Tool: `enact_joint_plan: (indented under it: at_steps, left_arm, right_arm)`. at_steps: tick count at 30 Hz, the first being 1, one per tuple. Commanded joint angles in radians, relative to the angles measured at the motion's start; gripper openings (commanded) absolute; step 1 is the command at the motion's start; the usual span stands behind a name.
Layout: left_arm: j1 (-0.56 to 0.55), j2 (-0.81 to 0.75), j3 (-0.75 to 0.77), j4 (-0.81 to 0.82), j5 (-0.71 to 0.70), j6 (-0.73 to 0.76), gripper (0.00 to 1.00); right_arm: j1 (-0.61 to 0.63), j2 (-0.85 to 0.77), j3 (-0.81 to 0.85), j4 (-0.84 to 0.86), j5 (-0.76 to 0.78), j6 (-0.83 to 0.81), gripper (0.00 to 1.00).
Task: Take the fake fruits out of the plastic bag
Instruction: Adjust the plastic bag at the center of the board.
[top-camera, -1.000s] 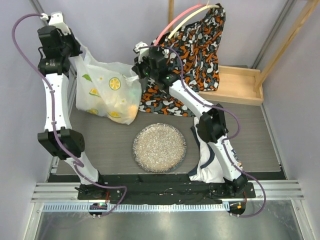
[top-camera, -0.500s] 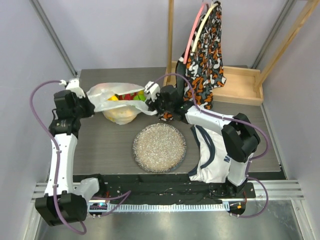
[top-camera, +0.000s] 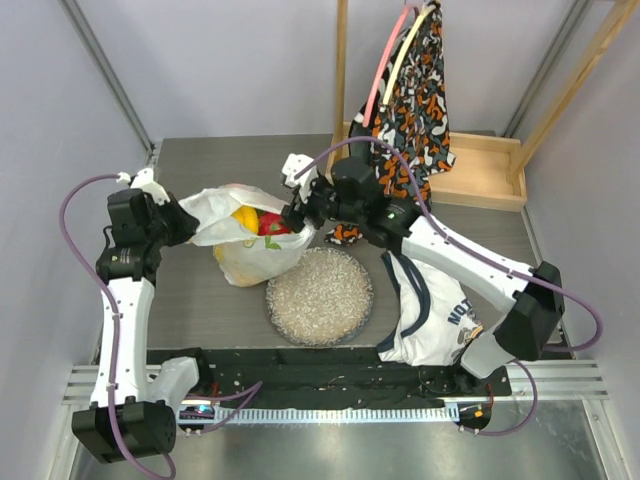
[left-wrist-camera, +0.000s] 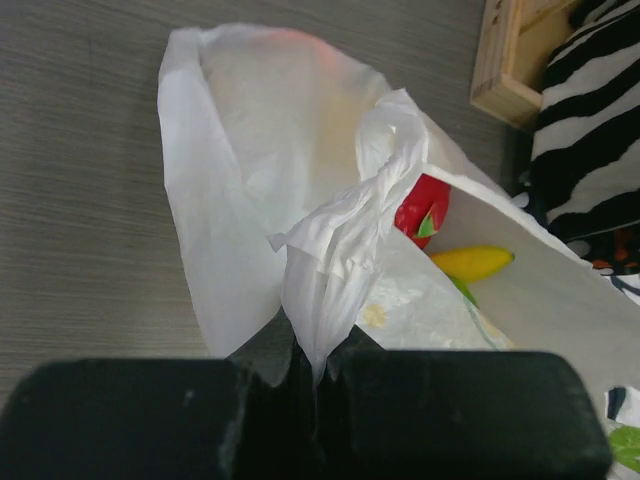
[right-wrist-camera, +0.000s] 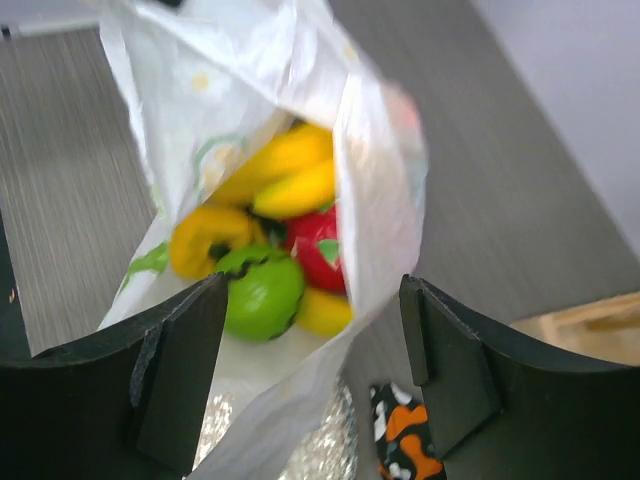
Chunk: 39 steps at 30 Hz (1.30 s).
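The plastic bag (top-camera: 243, 252) rests on the table with its mouth open. Inside it lie the fake fruits: a green ball (right-wrist-camera: 262, 290), a yellow pepper (right-wrist-camera: 205, 238), a red fruit (right-wrist-camera: 318, 248) and bananas (right-wrist-camera: 290, 175). From above, a yellow fruit (top-camera: 245, 218) and the red fruit (top-camera: 270, 224) show. My left gripper (top-camera: 188, 224) is shut on the bag's twisted handle (left-wrist-camera: 330, 250). My right gripper (right-wrist-camera: 312, 350) hangs open at the bag's mouth, and the bag's right edge (right-wrist-camera: 375, 200) runs loose between its fingers.
A glittery round plate (top-camera: 318, 295) lies just in front of the bag. A white jersey (top-camera: 430, 310) is spread at the right. An orange-black cloth bag (top-camera: 410, 90) hangs at the back, over a wooden tray (top-camera: 480, 170).
The left arm has brought the bag down from high up onto the table. The right gripper has opened and let go of the bag's edge. The left keeps its grip.
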Motion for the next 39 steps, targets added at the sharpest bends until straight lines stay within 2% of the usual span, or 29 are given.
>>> enact_joint_plan:
  at_steps: [1,9,12,16,19,20,21,25,28,31,32,33,34,39]
  left_arm:
    - [0.004,0.007,0.071,0.055,0.071,-0.078,0.0]
    - [0.004,0.076,0.183,0.075,0.094,-0.077,0.0]
    - [0.004,0.09,0.209,0.086,0.092,-0.075,0.0]
    - [0.004,0.1,0.233,0.101,0.092,-0.084,0.0]
    - [0.004,0.114,0.268,0.063,0.052,-0.077,0.03]
    - [0.005,0.117,0.283,0.049,0.007,-0.071,0.04]
    - [0.005,0.113,0.285,0.035,-0.021,-0.049,0.04]
    - [0.002,0.068,0.257,-0.024,-0.13,0.017,0.07]
    - [0.004,0.01,0.211,-0.041,-0.132,0.058,0.15]
    - [0.004,-0.045,0.171,-0.04,-0.107,0.063,0.17]
    - [0.004,-0.056,0.156,-0.038,-0.094,0.061,0.15]
    - [0.004,-0.065,0.15,-0.035,-0.077,0.058,0.07]
    - [0.004,-0.073,0.139,-0.032,-0.069,0.043,0.05]
    - [0.005,-0.07,0.118,-0.032,-0.018,0.02,0.04]
  right_arm:
    - [0.009,-0.006,0.019,0.105,-0.028,0.019,0.77]
    - [0.009,0.134,0.081,0.136,-0.009,0.038,0.77]
    - [0.02,0.172,0.094,0.164,-0.04,0.067,0.7]
    - [0.096,0.264,0.137,0.144,-0.043,0.087,0.62]
    - [0.216,0.315,0.131,0.077,-0.15,-0.025,0.6]
    - [0.243,0.323,0.111,0.072,-0.27,-0.039,0.61]
    - [0.245,0.33,0.108,0.073,-0.321,-0.033,0.61]
    - [0.259,0.32,0.052,0.07,-0.354,-0.065,0.67]
    - [0.262,0.278,-0.003,0.056,-0.287,-0.074,0.71]
    - [0.26,0.22,-0.043,0.105,-0.128,-0.067,0.73]
    - [0.256,0.212,-0.043,0.133,-0.089,-0.053,0.73]
    - [0.245,0.202,-0.041,0.147,-0.048,-0.03,0.73]
    - [0.238,0.201,-0.034,0.162,0.007,0.029,0.73]
    - [0.219,0.253,0.054,0.218,0.08,0.165,0.73]
